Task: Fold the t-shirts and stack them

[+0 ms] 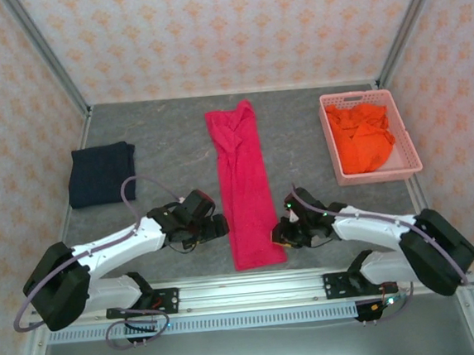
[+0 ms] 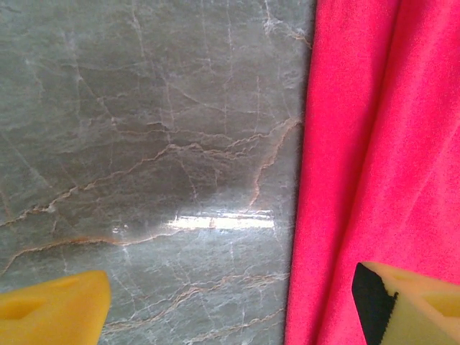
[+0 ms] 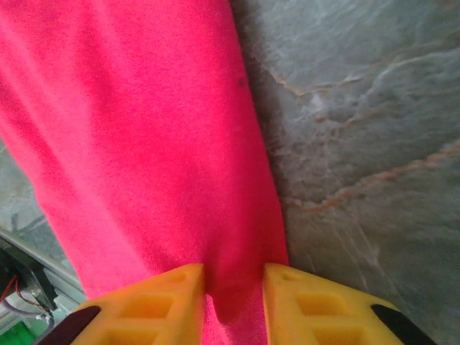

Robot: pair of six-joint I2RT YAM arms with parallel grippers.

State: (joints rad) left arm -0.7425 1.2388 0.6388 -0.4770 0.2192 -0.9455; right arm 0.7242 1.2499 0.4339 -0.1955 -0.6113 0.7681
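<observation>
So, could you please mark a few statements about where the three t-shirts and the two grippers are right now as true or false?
1. The orange t-shirt lies in the pink basket. True.
2. The navy t-shirt is stacked on the crimson-pink t-shirt. False: it lies folded on the table, apart, to the left.
3. The right gripper is closed on the crimson-pink t-shirt's near right edge. True.
4. The left gripper is shut on the navy t-shirt. False: it is open at the crimson-pink t-shirt's left edge.
</observation>
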